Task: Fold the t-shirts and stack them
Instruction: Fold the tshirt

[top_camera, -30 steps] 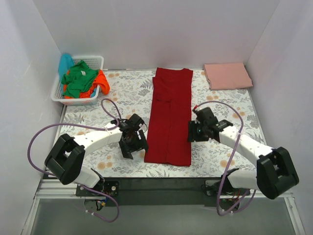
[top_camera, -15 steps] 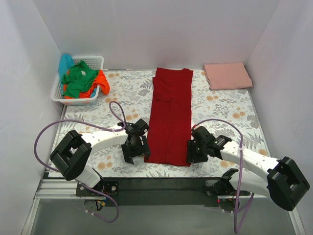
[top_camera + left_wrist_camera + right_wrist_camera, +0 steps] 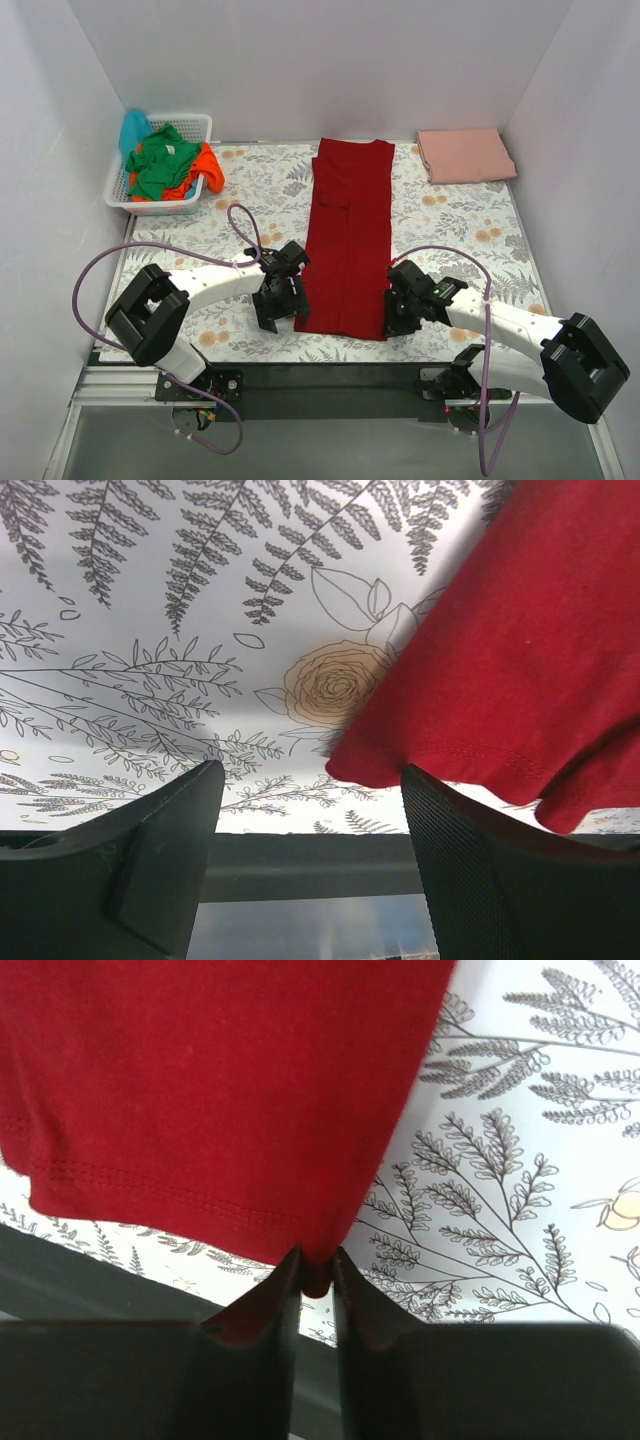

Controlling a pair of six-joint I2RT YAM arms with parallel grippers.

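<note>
Item: dark red t-shirt (image 3: 348, 240); lies flat mid-table (image 3: 450, 225), folded lengthwise into a long strip, hem towards the arms.
Right gripper (image 3: 316, 1278); fingers pinched nearly together on the near right hem corner.
Left gripper (image 3: 312, 780); jaws wide apart either side of the near left hem corner, holding nothing.
Salmon pink t-shirt (image 3: 465, 155); folded, far right corner.
Basket (image 3: 118, 196); far left; holds green t-shirt (image 3: 160, 165), orange t-shirt (image 3: 205, 165) and turquoise t-shirt (image 3: 133, 128), all unfolded.
Step in hand, as judged: taking both hem corners for the crosswise fold; the left fingers should close over every layer at the corner before any lift; both arms should then rise evenly and carry the hem towards the collar, edges kept aligned.
</note>
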